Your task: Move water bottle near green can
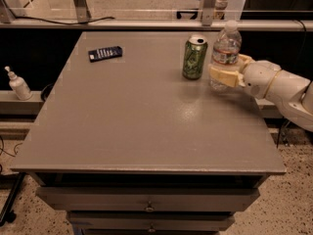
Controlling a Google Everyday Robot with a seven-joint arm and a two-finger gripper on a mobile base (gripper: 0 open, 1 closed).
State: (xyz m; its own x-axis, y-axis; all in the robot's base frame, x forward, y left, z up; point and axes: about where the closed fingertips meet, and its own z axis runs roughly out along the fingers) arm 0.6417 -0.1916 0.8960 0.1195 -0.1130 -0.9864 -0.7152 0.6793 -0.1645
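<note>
The water bottle point(225, 49) is clear ribbed plastic with a white cap and a label band. It stands upright near the table's right edge, at the back. My gripper point(226, 75) reaches in from the right and is shut on the bottle's lower half, its pale fingers point(221, 76) wrapped around it. The green can point(194, 58), with a silver top, stands upright just left of the bottle, a small gap between them.
A dark flat phone-like device point(105, 53) lies at the table's back left. A small white pump bottle point(18, 83) stands on a ledge left of the grey table point(146, 126). A rail and metal posts run behind. Drawers sit below the front edge.
</note>
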